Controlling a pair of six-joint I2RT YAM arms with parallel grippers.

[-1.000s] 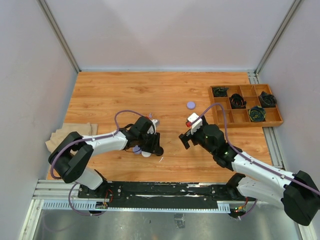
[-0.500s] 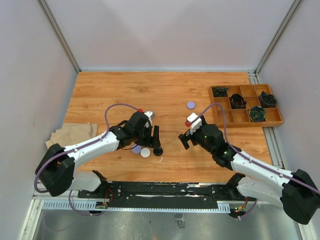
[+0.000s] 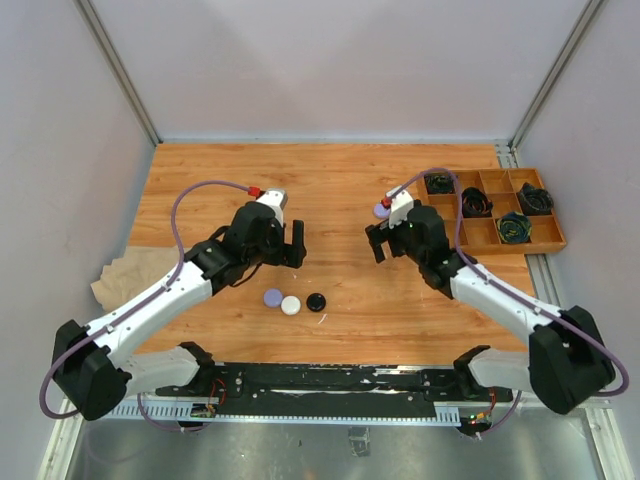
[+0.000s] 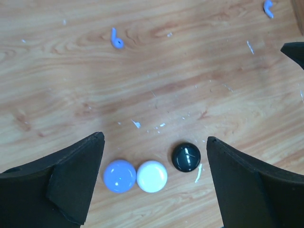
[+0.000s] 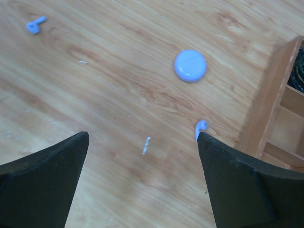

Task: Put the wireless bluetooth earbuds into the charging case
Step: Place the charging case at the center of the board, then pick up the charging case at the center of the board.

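Now the left gripper [image 3: 288, 248] is seen hanging above the wooden table [image 3: 200, 190], its jaws spread wide and released, with nothing caught between them. In the left wrist view, a row of three round cases is framed between the black fingers [image 4: 76, 185]. A lavender case [image 4: 119, 175] is pressed against a white case [image 4: 152, 176], and a black case [image 4: 186, 156] is set just beside the white one, with a sliver of wood between. All three are closed, resting on the table and untouched. Further out on the bare wood a lavender earbud [image 4: 115, 40] is picked out, and another earbud [image 4: 269, 7] is caught at the top right edge. Both are lying loose, in no case.

Over on the other side, the right gripper [image 3: 378, 245] is likewise released, jaws held wide, nothing gripped. Below it, in the right wrist view, a second lavender case [image 5: 190, 65] is seen closed on the table. A stemmed earbud [image 5: 200, 127] is lying near it, just beside the outer wall of the wooden tray [image 5: 268, 99]. One more lavender piece [image 5: 35, 24] is spotted well apart at the upper left. Whether these match the pair from the left wrist view cannot be told. Coiled black cables [image 3: 475, 203] are kept in the tray's compartments, and a beige cloth [image 3: 125, 275] is lying at the table's left edge.
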